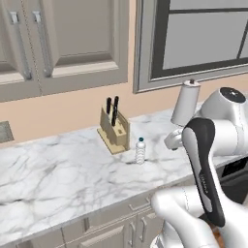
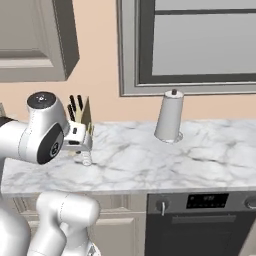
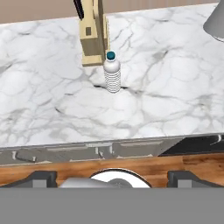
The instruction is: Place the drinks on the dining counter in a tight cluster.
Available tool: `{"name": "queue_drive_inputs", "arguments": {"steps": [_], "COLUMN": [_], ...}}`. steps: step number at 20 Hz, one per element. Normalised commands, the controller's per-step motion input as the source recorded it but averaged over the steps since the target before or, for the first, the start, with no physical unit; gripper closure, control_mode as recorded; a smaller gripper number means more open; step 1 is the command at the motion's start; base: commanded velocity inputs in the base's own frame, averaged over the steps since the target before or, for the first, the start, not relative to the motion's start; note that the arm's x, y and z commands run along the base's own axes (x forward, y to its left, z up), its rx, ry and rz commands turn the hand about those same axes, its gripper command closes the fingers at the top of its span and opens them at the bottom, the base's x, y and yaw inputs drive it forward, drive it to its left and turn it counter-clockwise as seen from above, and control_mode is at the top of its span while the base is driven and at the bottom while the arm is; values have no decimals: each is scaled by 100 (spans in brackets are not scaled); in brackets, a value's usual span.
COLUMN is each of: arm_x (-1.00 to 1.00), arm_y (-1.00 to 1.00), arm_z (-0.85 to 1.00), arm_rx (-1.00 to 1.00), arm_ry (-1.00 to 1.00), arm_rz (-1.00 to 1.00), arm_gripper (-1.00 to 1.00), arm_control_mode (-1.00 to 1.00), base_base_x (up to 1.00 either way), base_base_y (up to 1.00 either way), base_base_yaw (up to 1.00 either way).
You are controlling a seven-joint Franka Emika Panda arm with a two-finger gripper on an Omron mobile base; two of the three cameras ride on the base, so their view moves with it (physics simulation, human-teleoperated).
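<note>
A small clear water bottle (image 1: 140, 150) stands upright on the marble worktop (image 1: 58, 169) under the wall cabinets (image 1: 63, 43), just right of and slightly nearer than the wooden knife block (image 1: 114, 128), close beside it though whether the two touch cannot be told. The robot's hand (image 3: 112, 177) is pulled back from the worktop's near edge, its fingers spread wide and empty, looking across the front edge at the bottle from the hand view. In the right base view the bottle (image 2: 86, 159) peeks out from behind the arm's wrist, in front of the knife block (image 2: 82, 117). Farther right on the same worktop a paper towel roll (image 2: 169, 120) stands below the window (image 2: 200, 40), with an oven (image 2: 200, 220) set into the cabinets beneath.

As a judgement, the job is at an early stage: this bottle sits on the wall-side worktop, not yet lifted, and must be reached, gripped and carried to the dining counter. The other drinks and the dining counter are outside these pictures, so how the cluster there stands cannot be told.
</note>
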Motion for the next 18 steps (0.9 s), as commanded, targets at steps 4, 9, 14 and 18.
{"name": "queue_drive_inputs", "arguments": {"steps": [4,9,14,18], "arm_x": [0,0,0,4], "arm_y": [0,0,0,0], "arm_z": [0,0,0,-1], "arm_rx": [0,0,0,0], "arm_ry": [0,0,0,0], "arm_rz": [0,0,0,1], "arm_gripper": [-100,-100,-100,-100], "arm_control_mode": [100,100,100,-100], "base_base_x": [76,16,0,0], "base_base_y": [12,4,0,0], "base_base_yaw": [-4,0,0,0]}}
